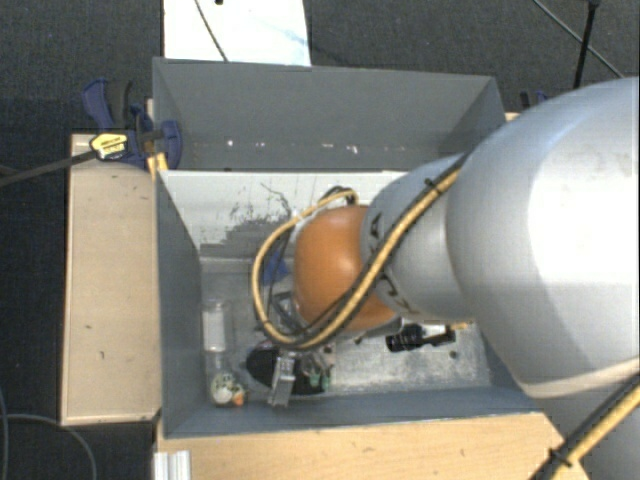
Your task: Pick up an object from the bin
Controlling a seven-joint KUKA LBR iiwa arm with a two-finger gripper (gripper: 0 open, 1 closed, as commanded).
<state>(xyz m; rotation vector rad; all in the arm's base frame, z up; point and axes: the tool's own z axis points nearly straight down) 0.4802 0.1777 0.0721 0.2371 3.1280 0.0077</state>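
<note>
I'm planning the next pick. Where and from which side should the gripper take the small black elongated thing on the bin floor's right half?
Across the middle of the black elongated thing, coming straight down from above. It lies flat, long axis left to right, with bare bin floor along both long sides, so there is probably room to close on it.

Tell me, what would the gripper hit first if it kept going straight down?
Probably the black thing lying under the gripper near the front wall of the bin, though depth is hard to judge.

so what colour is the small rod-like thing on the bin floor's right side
Black rod-like thing, camera view.
</note>
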